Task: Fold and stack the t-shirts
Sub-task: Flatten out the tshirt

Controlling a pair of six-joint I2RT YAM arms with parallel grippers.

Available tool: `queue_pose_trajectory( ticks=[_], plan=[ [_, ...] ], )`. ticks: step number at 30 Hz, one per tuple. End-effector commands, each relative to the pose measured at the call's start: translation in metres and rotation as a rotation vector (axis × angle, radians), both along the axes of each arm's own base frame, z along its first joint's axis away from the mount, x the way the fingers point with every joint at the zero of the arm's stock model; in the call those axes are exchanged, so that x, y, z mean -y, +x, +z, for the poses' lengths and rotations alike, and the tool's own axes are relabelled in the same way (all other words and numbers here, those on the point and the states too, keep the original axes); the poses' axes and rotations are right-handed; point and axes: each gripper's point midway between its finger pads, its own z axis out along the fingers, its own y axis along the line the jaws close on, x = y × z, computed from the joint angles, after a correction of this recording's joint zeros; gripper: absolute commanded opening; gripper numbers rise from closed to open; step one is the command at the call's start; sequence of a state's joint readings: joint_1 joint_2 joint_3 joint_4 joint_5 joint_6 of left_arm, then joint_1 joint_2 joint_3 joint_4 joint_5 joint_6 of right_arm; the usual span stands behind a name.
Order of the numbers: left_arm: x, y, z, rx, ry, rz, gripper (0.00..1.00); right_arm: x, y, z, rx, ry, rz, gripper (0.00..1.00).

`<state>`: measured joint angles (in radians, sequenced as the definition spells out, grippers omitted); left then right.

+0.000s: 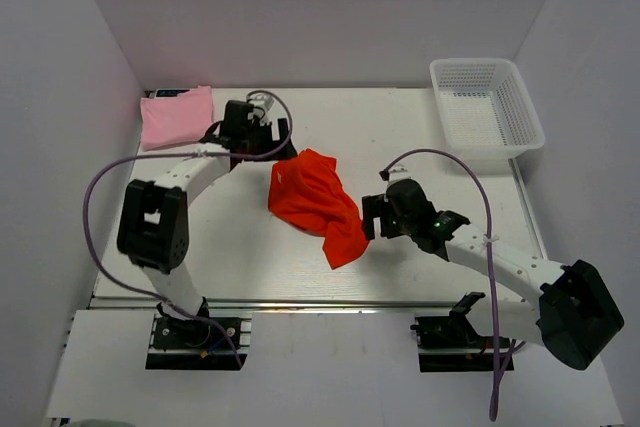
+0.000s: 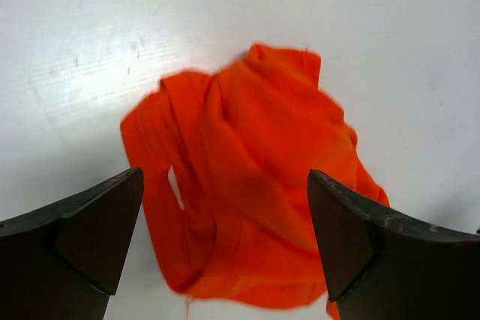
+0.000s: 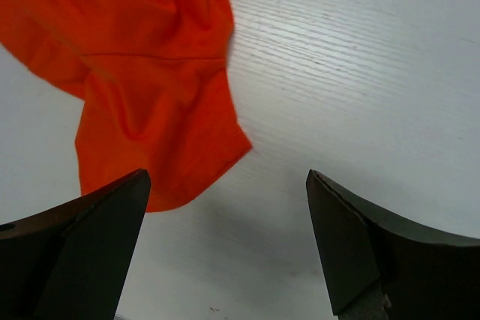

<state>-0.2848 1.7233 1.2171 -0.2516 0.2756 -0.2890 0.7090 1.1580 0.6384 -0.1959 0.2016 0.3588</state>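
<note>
The orange-red t-shirt (image 1: pixel 316 202) lies crumpled in the middle of the table. It also shows in the left wrist view (image 2: pixel 247 177) and the right wrist view (image 3: pixel 142 73). The pale pink t-shirt (image 1: pixel 176 115) lies folded at the far left corner. My left gripper (image 1: pixel 277 145) is open and empty, above the far left edge of the orange-red shirt (image 2: pixel 225 215). My right gripper (image 1: pixel 371 217) is open and empty, just right of the shirt's near corner (image 3: pixel 225 215).
A white mesh basket (image 1: pixel 487 107) stands at the far right corner. White walls close in the table on the left, back and right. Purple cables loop off both arms.
</note>
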Motion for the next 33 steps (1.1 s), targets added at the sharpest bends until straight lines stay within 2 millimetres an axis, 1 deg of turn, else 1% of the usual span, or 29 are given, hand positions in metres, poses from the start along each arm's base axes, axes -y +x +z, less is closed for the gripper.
queue_pose_trajectory(
  ticks=[1,2,3,4,5,6,7,8,9,11,12,13,14,15,16,17,18,20,21,22,23,24,25,26,27,30,31,32,33],
  plan=[
    [0.016,0.03,0.008,0.039,0.052,-0.034,1.0,-0.03,-0.003,0.014,0.052,0.129,0.132,0.9],
    [0.024,0.044,0.02,0.07,0.048,-0.037,1.0,-0.031,-0.004,0.008,0.047,0.133,0.137,0.9],
    [0.024,0.05,0.002,0.038,0.077,-0.038,1.0,-0.033,-0.008,-0.001,0.021,0.13,0.16,0.9],
    [0.031,0.054,0.002,0.035,0.078,-0.05,1.0,-0.033,-0.008,-0.003,0.014,0.128,0.157,0.88],
    [0.041,0.064,0.012,0.07,0.076,-0.067,1.0,-0.033,-0.009,-0.009,-0.002,0.115,0.158,0.88],
    [0.042,0.068,0.009,0.069,0.077,-0.068,1.0,-0.036,-0.004,-0.007,0.016,0.127,0.155,0.86],
    [0.049,0.068,0.005,0.061,0.079,-0.08,1.0,-0.036,-0.002,-0.012,0.004,0.118,0.142,0.85],
    [0.053,0.075,0.0,0.062,0.081,-0.094,0.99,-0.034,0.001,-0.017,-0.001,0.1,0.127,0.85],
    [0.059,0.074,-0.005,0.05,0.085,-0.105,0.99,-0.034,0.002,-0.019,-0.001,0.093,0.122,0.83],
    [0.069,0.077,-0.006,0.055,0.077,-0.124,0.88,-0.033,0.006,-0.028,-0.016,0.066,0.106,0.83],
    [0.074,0.075,-0.017,0.031,0.084,-0.135,0.82,-0.033,0.008,-0.029,-0.017,0.058,0.101,0.83],
    [0.08,0.074,-0.018,0.031,0.084,-0.145,0.75,-0.034,0.008,-0.031,-0.022,0.057,0.098,0.82],
    [0.08,0.075,-0.015,0.037,0.089,-0.151,0.64,-0.032,0.009,-0.037,-0.037,0.042,0.092,0.8],
    [0.08,0.075,-0.023,0.028,0.099,-0.158,0.59,-0.033,0.009,-0.039,-0.044,0.041,0.09,0.8],
    [0.084,0.07,-0.024,0.02,0.102,-0.169,0.48,-0.035,0.009,-0.04,-0.047,0.045,0.086,0.8],
    [0.082,0.071,-0.025,0.027,0.115,-0.167,0.42,-0.033,0.009,-0.047,-0.061,0.033,0.078,0.79],
    [0.087,0.069,-0.025,0.027,0.115,-0.176,0.34,-0.033,0.01,-0.047,-0.061,0.031,0.075,0.79],
    [0.086,0.067,-0.028,0.024,0.125,-0.185,0.23,-0.034,0.011,-0.048,-0.07,0.033,0.071,0.77],
    [0.085,0.068,-0.024,0.037,0.127,-0.19,0.07,-0.034,0.009,-0.052,-0.08,0.022,0.08,0.74],
    [0.084,0.064,-0.028,0.02,0.133,-0.191,0.0,-0.037,0.009,-0.051,-0.083,0.032,0.086,0.71],
    [0.084,0.064,-0.024,0.029,0.13,-0.191,0.0,-0.038,0.009,-0.051,-0.084,0.032,0.09,0.59],
    [0.083,0.063,-0.018,0.042,0.126,-0.19,0.0,-0.038,0.008,-0.053,-0.09,0.029,0.094,0.38],
    [0.081,0.058,-0.021,0.036,0.128,-0.19,0.0,-0.039,0.009,-0.051,-0.089,0.036,0.092,0.29],
    [0.08,0.056,-0.018,0.046,0.124,-0.19,0.0,-0.039,0.009,-0.052,-0.092,0.037,0.093,0.2],
    [0.08,0.059,-0.01,0.082,0.118,-0.18,0.0,-0.041,0.009,-0.049,-0.088,0.044,0.102,0.0],
    [0.072,0.052,0.017,0.143,0.103,-0.139,0.0,-0.043,0.014,-0.036,-0.06,0.066,0.087,0.0],
    [0.068,0.051,0.021,0.161,0.098,-0.111,0.0,-0.046,0.018,-0.018,-0.018,0.097,0.087,0.0],
    [0.065,0.049,0.048,0.218,0.083,-0.098,0.0,-0.047,0.02,-0.012,-0.001,0.108,0.083,0.0],
    [0.062,0.047,0.059,0.243,0.071,-0.078,0.0,-0.048,0.026,0.004,0.045,0.13,0.077,0.0]
  ],
)
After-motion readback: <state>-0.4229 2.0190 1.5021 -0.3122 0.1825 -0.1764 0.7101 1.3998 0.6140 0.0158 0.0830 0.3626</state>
